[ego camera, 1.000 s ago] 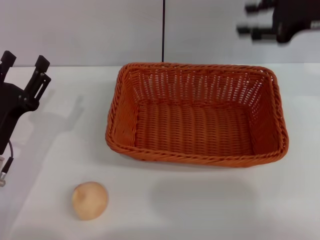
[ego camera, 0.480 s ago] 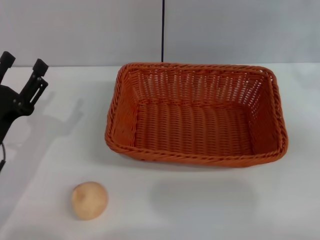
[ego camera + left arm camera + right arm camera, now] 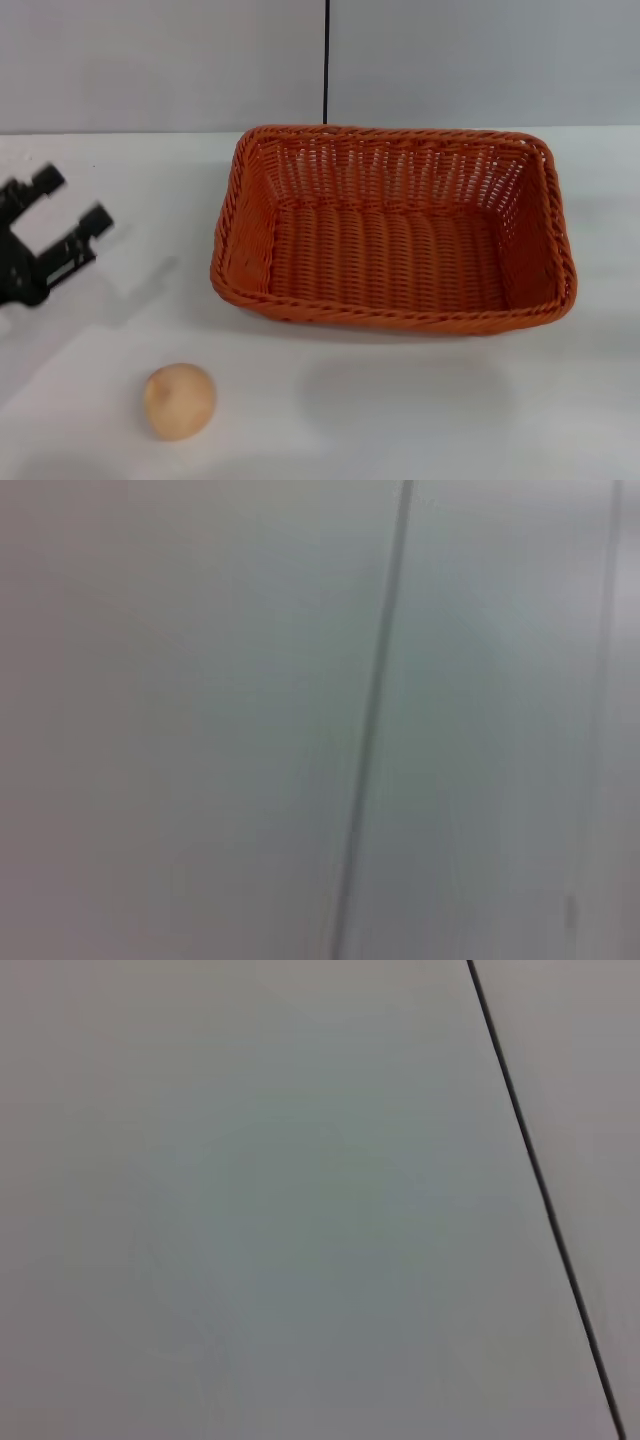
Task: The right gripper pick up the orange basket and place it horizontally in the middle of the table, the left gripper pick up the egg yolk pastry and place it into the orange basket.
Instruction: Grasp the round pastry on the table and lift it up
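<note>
Head view shows the white table running up to a light grey wall, which has a thin dark vertical seam in it. On the table, the orange basket sits flat with its long side running left to right, roughly in the middle and toward the wall, open side up with nothing inside. At the left edge of the view the left gripper hangs over the table, well apart from the basket, its two knob-tipped fingers spread with a clear gap between them and holding nothing. The egg yolk pastry lies on the bare tabletop near the front, to the left of the basket and apart from it, nearer the robot than the left gripper. Both wrist views show only grey wall and a dark seam; the right gripper appears in none of the views.
</note>
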